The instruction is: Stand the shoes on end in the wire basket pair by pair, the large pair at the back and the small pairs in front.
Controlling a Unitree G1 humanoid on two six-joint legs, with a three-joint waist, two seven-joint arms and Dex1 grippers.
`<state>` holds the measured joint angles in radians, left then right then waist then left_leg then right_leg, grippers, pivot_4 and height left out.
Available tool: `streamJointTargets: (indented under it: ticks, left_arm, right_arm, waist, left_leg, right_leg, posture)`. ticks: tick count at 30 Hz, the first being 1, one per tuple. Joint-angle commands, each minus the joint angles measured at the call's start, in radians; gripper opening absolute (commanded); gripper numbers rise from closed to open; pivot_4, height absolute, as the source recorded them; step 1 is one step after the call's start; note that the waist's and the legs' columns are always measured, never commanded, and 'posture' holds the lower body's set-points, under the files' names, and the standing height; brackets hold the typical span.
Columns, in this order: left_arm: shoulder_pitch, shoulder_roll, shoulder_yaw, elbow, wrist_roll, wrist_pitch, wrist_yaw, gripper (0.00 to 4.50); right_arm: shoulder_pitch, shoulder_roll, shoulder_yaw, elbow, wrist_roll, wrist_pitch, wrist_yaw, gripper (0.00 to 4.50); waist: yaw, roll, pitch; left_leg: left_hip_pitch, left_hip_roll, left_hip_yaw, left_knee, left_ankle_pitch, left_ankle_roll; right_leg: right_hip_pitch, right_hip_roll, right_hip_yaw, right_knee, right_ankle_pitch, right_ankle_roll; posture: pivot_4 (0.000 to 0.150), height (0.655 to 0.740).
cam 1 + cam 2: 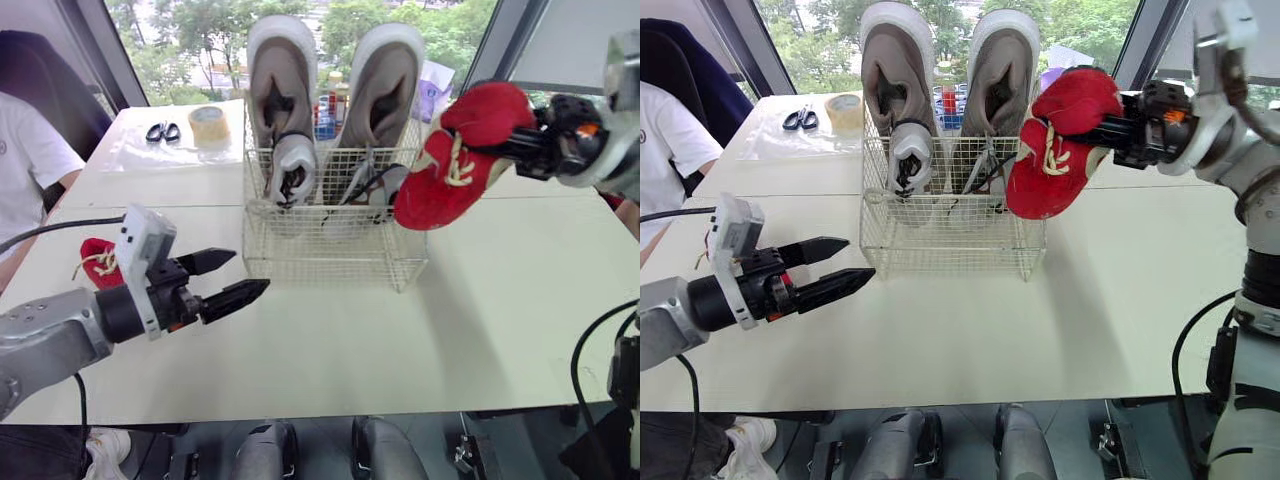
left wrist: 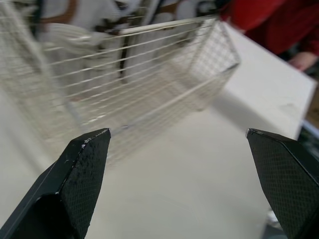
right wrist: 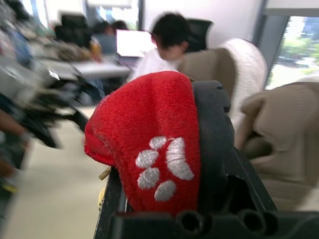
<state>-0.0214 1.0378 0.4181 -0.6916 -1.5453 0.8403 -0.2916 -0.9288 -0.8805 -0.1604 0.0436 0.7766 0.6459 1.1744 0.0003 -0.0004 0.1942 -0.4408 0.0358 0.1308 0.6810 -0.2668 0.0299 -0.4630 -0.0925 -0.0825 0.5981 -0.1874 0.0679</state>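
A white wire basket (image 1: 330,262) stands mid-table with two large beige shoes (image 1: 283,95) upright at its back. My right gripper (image 1: 520,140) is shut on a small red shoe (image 1: 455,160), holding it in the air over the basket's right end, toe pointing down; the right wrist view shows a white paw print on the red shoe (image 3: 149,144). A second red shoe (image 1: 97,262) lies on the table at the left, behind my left arm. My left gripper (image 1: 238,278) is open, low over the table just left of the basket's front, holding nothing.
Scissors (image 1: 163,132) and a roll of tape (image 1: 208,122) lie on the far left of the table. A person in a white shirt (image 1: 22,160) sits at the left edge. Small bottles (image 1: 328,110) stand behind the basket.
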Motion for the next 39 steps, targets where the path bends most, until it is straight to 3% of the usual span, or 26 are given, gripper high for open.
streamJointTargets:
  ticks: [1, 11, 19, 20, 22, 25, 26, 39]
  left_arm:
    - [0.015, -0.009, 0.018, -0.022, -0.081, -0.007, -0.023, 4.46]
    - [0.087, -0.010, 0.042, -0.037, -0.159, -0.016, -0.020, 4.46]
    - [0.091, -0.013, 0.037, -0.017, -0.137, -0.017, -0.032, 4.46]
    - [0.089, -0.013, 0.037, -0.015, -0.136, -0.016, -0.034, 4.50]
    - [0.087, -0.010, 0.037, -0.013, -0.138, -0.014, -0.037, 4.50]
    - [0.088, -0.007, 0.043, -0.006, -0.139, -0.010, -0.042, 4.50]
    - [0.091, -0.006, 0.047, -0.004, -0.138, -0.010, -0.044, 4.50]
    - [0.104, -0.006, 0.103, 0.078, -0.099, 0.004, -0.076, 4.50]
  right_arm:
    - [-0.019, 0.029, 0.027, -0.006, -0.063, -0.072, 0.005, 0.85]
    - [0.074, 0.092, 0.083, -0.020, -0.136, -0.144, 0.058, 0.85]
    - [0.128, 0.131, 0.113, 0.042, -0.222, -0.247, 0.084, 0.85]
    - [0.129, 0.134, 0.112, 0.053, -0.224, -0.248, 0.086, 1.73]
    - [0.126, 0.136, 0.107, 0.070, -0.223, -0.244, 0.088, 2.48]
    - [0.117, 0.125, 0.098, 0.080, -0.222, -0.233, 0.088, 4.11]
    - [0.114, 0.120, 0.091, 0.076, -0.214, -0.222, 0.086, 4.47]
    - [0.127, 0.074, -0.097, -0.100, 0.003, 0.072, -0.062, 4.47]
  waist:
    - [-0.001, 0.000, 0.000]
    - [0.009, 0.000, 0.000]
    - [0.010, 0.000, 0.000]
    - [0.010, 0.000, 0.000]
    - [0.010, 0.000, 0.000]
    - [0.010, 0.000, 0.000]
    - [0.009, 0.000, 0.000]
    - [0.010, -0.001, -0.001]
  left_leg:
    - [0.000, 0.000, 0.000, 0.000, 0.000, 0.000]
    - [0.000, 0.000, 0.001, 0.002, 0.000, 0.000]
    - [0.000, -0.002, 0.001, 0.002, 0.001, 0.000]
    - [0.000, -0.002, 0.001, 0.002, 0.001, 0.000]
    - [0.000, -0.002, 0.001, 0.003, 0.001, 0.000]
    - [0.000, -0.002, 0.001, 0.003, 0.001, 0.000]
    - [0.000, -0.002, 0.001, 0.003, 0.001, -0.001]
    - [0.002, -0.002, 0.001, 0.003, 0.001, -0.001]
  right_leg:
    - [0.000, 0.000, 0.000, 0.000, 0.000, 0.000]
    - [0.001, 0.000, 0.000, 0.000, 0.000, 0.000]
    - [0.001, 0.001, 0.000, 0.001, 0.000, 0.000]
    - [0.001, 0.001, 0.000, 0.001, 0.000, 0.000]
    - [0.002, 0.001, 0.000, 0.002, 0.000, 0.000]
    - [0.002, 0.001, 0.000, 0.002, 0.000, 0.000]
    - [0.002, 0.001, 0.000, 0.002, 0.000, 0.000]
    - [0.002, 0.001, 0.000, 0.005, 0.000, 0.000]
  posture:
    - [0.150, 0.7400]
    - [0.150, 0.7400]
    - [0.150, 0.7400]
    - [0.150, 0.7400]
    - [0.150, 0.7400]
    - [0.150, 0.7400]
    - [0.150, 0.7400]
    - [0.150, 0.7400]
